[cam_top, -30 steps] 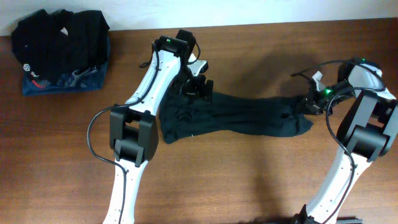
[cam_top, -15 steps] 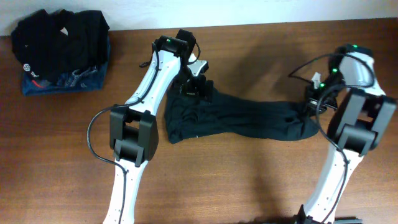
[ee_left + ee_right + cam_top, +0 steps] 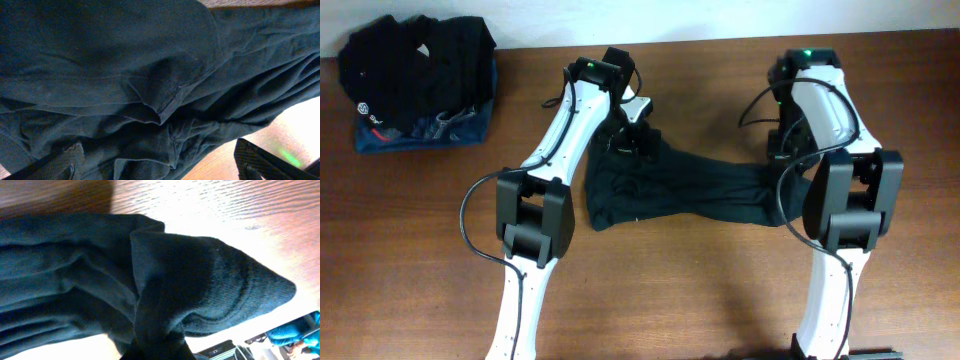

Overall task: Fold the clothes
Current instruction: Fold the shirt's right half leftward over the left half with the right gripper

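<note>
Wooden table [image 3: 720,290], clothes pile [image 3: 415,80] far left, right fingers [image 3: 783,150] pinching dark garment [image 3: 690,190], left fingers [image 3: 250,157] spread

A dark garment [image 3: 690,190] lies bunched and stretched sideways, well apart from stacked dark clothes [image 3: 420,75].

garment [image 3: 700,190]: black cloth, matt, soft and creased. up close it is a fine knit with stitched seams, slightly fuzzy at the bunched end. table [image 3: 700,290]: brown wood with visible grain, smooth, with a sheen that glares white in the wrist views. pile of clothes [image 3: 420,60]: dark matt cloth over a blue fabric piece. left arm [image 3: 560,125] and right arm [image 3: 825,100]: glossy white plastic shells, matt black joints.
</note>
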Available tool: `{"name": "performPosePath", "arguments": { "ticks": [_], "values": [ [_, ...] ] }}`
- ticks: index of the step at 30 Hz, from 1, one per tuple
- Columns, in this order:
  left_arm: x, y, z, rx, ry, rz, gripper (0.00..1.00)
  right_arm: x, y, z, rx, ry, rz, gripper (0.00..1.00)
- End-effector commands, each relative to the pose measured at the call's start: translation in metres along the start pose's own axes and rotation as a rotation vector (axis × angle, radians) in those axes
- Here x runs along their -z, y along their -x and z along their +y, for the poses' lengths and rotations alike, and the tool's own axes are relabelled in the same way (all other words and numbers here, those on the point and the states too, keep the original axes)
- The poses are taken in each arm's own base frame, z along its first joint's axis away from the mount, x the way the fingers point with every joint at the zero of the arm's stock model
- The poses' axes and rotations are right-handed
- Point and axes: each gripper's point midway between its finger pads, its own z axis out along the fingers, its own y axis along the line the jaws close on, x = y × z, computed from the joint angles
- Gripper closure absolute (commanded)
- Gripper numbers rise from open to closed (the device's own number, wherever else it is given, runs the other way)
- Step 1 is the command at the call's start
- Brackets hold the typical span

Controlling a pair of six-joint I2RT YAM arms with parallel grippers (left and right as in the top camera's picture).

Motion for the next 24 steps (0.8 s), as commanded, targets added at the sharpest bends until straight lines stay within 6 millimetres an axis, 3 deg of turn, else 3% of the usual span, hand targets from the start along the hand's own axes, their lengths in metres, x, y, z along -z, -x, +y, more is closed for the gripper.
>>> {"name": "performPosePath", "arguments": {
  "ticks": [1, 5, 10, 13, 17, 19, 20, 21, 24],
  "values": [
    [-0.002, 0.002, -0.001, -0.031, 0.007, -0.003, 0.04, 0.029, -0.006, 0.008, -0.024, -0.027, -0.084, 0.96],
    [-0.002, 0.002, -0.001, -0.030, 0.007, -0.002, 0.05, 0.035, -0.011, 0.041, 0.028, 0.007, -0.105, 0.96],
    [-0.002, -0.001, -0.001, -0.027, 0.007, 0.009, 0.05, 0.044, -0.020, 0.100, 0.114, 0.117, -0.135, 0.96],
    [-0.002, -0.002, -0.001, -0.024, 0.010, 0.016, 0.05, 0.043, -0.022, 0.115, 0.131, 0.158, -0.132, 0.95],
    [-0.001, -0.002, 0.009, -0.023, 0.065, 0.017, 0.05, 0.042, -0.025, 0.126, 0.138, 0.215, -0.113, 0.80],
    [-0.001, -0.002, 0.012, -0.020, 0.075, 0.017, 0.04, 0.043, -0.027, 0.131, 0.142, 0.246, -0.102, 0.67],
    [0.000, -0.002, 0.014, -0.019, 0.081, 0.016, 0.05, 0.044, -0.029, 0.136, 0.146, 0.275, -0.094, 0.53],
    [0.000, -0.002, 0.014, -0.018, 0.082, 0.016, 0.04, 0.045, -0.030, 0.138, 0.149, 0.286, -0.091, 0.47],
    [0.000, -0.003, 0.014, -0.018, 0.082, 0.018, 0.04, 0.046, -0.030, 0.140, 0.150, 0.301, -0.087, 0.46]
  ]
}}
